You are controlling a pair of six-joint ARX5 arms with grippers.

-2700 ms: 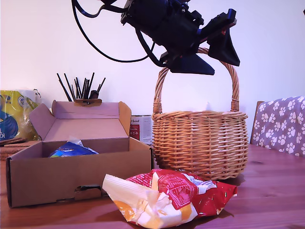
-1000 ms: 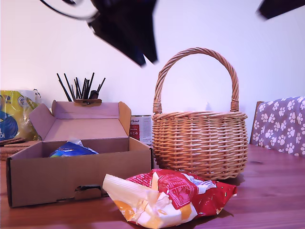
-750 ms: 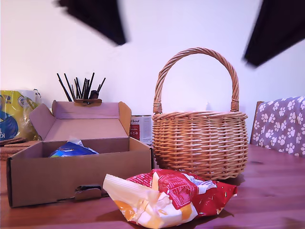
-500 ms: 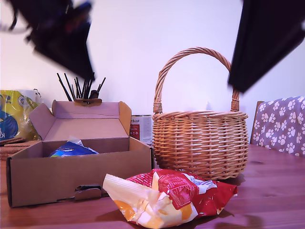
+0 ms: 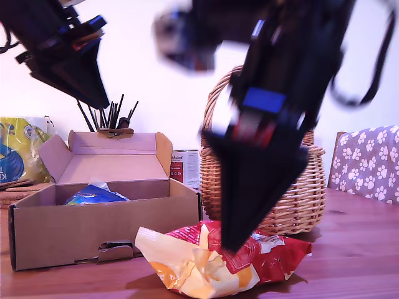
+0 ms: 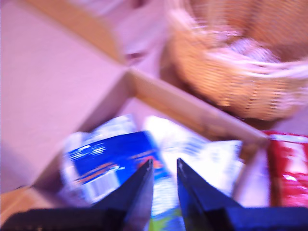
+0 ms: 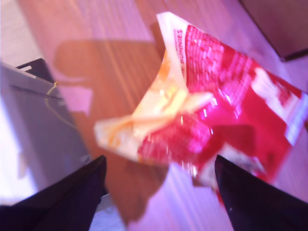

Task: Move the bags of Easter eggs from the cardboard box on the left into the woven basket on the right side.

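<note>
The large red-white-yellow bag [image 5: 271, 254] [image 7: 216, 96] lies on the table in front of the woven basket [image 5: 305, 193] [image 6: 240, 82]. My second gripper [image 5: 232, 246] [image 7: 159, 161] points down right at this bag, open, with its fingers spread either side of it. The cardboard box [image 5: 93, 233] [image 6: 48, 86] stands open at the exterior view's left. A shiny blue bag [image 5: 93, 195] [image 6: 108, 161] and a whitish-silver bag [image 6: 202, 154] lie inside. My first gripper [image 5: 103, 103] [image 6: 165, 166] hangs well above the box, shut and empty.
A yellow-and-blue pack [image 5: 19, 149] stands at the exterior view's far left behind the box. Dark sticks in a holder [image 5: 109, 115] and a tin [image 5: 186, 168] sit behind the box. A paw-print cushion [image 5: 368, 162] is at the exterior view's right.
One arm swung from above the basket to the exterior view's left, over the box. The other came down fast from the top right onto the red bag.
</note>
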